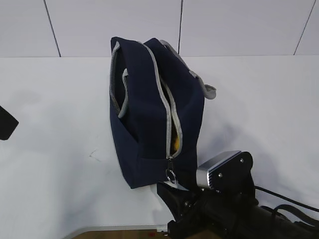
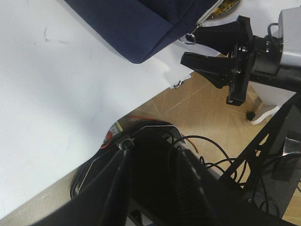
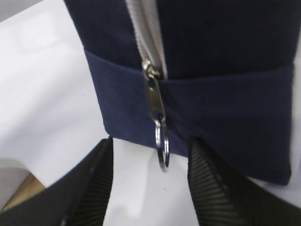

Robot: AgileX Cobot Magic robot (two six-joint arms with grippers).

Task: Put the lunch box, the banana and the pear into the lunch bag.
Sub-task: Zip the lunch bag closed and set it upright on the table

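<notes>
The navy lunch bag (image 1: 144, 124) stands upright mid-table, its grey zipper (image 1: 169, 112) partly undone. A yellow patch (image 1: 175, 142) shows in the gap; I cannot tell whether it is the banana or the pear. The lunch box is hidden. My right gripper (image 3: 151, 157) is open at the bag's near bottom corner. The ring pull (image 3: 162, 148) hangs between its ribbed fingers (image 3: 98, 179) and touches neither. The left wrist view shows the same gripper (image 2: 189, 47) beside the ring (image 2: 189, 39). My left gripper (image 2: 150, 157) is open and empty, off the table's near edge.
The white table (image 1: 55, 149) spreads left and right of the bag, its front edge (image 2: 141, 101) close to the bag's corner. A black part of the left arm (image 1: 6, 122) sits at the far left. Cables and a stand (image 2: 263, 155) lie on the wooden floor.
</notes>
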